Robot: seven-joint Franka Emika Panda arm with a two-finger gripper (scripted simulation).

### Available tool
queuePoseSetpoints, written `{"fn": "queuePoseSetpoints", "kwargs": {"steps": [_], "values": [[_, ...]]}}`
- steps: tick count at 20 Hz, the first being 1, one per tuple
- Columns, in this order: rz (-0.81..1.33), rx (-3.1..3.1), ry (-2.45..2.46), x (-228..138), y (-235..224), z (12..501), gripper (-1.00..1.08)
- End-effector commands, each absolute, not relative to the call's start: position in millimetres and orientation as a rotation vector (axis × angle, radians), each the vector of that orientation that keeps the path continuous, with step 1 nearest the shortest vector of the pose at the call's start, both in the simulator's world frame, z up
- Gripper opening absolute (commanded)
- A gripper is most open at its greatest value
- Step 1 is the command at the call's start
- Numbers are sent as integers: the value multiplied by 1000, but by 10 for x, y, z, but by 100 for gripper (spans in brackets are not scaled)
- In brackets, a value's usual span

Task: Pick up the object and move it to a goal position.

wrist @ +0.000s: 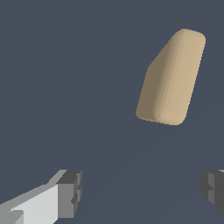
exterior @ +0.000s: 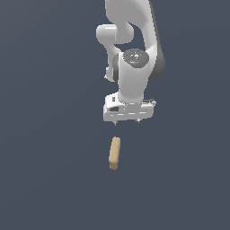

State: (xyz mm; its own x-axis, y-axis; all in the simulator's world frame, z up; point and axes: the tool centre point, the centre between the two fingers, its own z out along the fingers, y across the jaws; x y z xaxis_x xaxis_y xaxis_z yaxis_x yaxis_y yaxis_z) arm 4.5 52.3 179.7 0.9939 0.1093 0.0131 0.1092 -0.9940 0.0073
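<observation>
in the exterior view the ground (exterior: 40, 134) is a plain dark slate surface across the exterior view's left, bare and even in tone. toward the middle the white arm (exterior: 134, 54) comes down from the top edge, its rounded joints stacked over a wrist that points downward. below the wrist sits the gripper (exterior: 127, 121), its wide white body level and its two short fingers just showing beneath it, set apart from each other with nothing between them. just under the gripper, and a little toward the exterior view's left of its centre, lies the object (exterior: 114, 153), a small tan bar with rounded ends and a slight bend, its long axis running nearly up and down in the picture; a clear gap separates it from the fingertips. in the wrist view one grey-tipped finger (wrist: 70, 192) shows at one lower corner and the other finger (wrist: 213, 188) at the opposite edge, spread wide, while the tan bar (wrist: 171, 78) stands off beyond them, tilted, not between the pads.
</observation>
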Motion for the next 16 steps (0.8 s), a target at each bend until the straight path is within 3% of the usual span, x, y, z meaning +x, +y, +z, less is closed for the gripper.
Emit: {"fn": "queuePoseSetpoints", "kwargs": {"steps": [1, 16], "values": [[21, 3131, 168, 57, 519, 1795, 100], [11, 3141, -31, 540, 288, 1664, 100]]}}
